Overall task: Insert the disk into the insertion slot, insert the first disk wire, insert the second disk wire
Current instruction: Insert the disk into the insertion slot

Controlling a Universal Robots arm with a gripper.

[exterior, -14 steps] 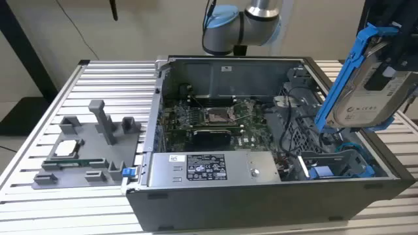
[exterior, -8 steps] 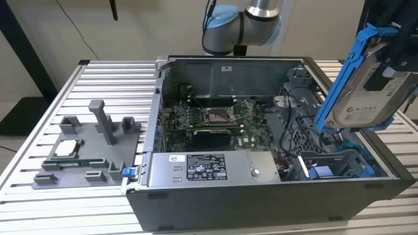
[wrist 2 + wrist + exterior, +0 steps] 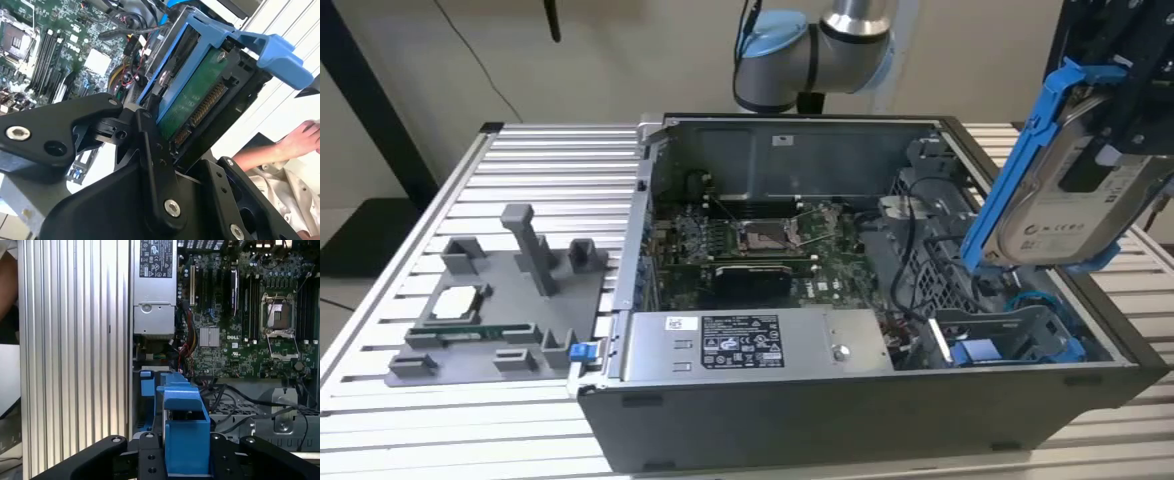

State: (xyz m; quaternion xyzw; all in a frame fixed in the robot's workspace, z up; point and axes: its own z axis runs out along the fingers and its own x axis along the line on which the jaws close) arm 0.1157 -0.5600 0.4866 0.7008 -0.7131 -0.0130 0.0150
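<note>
Our claw [image 3: 1118, 140] holds the disk [image 3: 1067, 215] tight, tilted in the air above the insertion slot [image 3: 1007, 335], so we think it may bump the slot's edge and get stuck

The pincer [image 3: 1114, 150] is clamped on the disk [image 3: 1067, 200], black fingers [image 3: 152, 155] pressing its blue frame; the disk hangs tilted below it. The arm's grey-and-blue joint [image 3: 807, 50] sits well apart from the pincer

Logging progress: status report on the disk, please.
Gripper shut on silver hard drive in blue plastic carrier. Hangs tilted above grey metal drive bay. Black cables beside bay.
</note>
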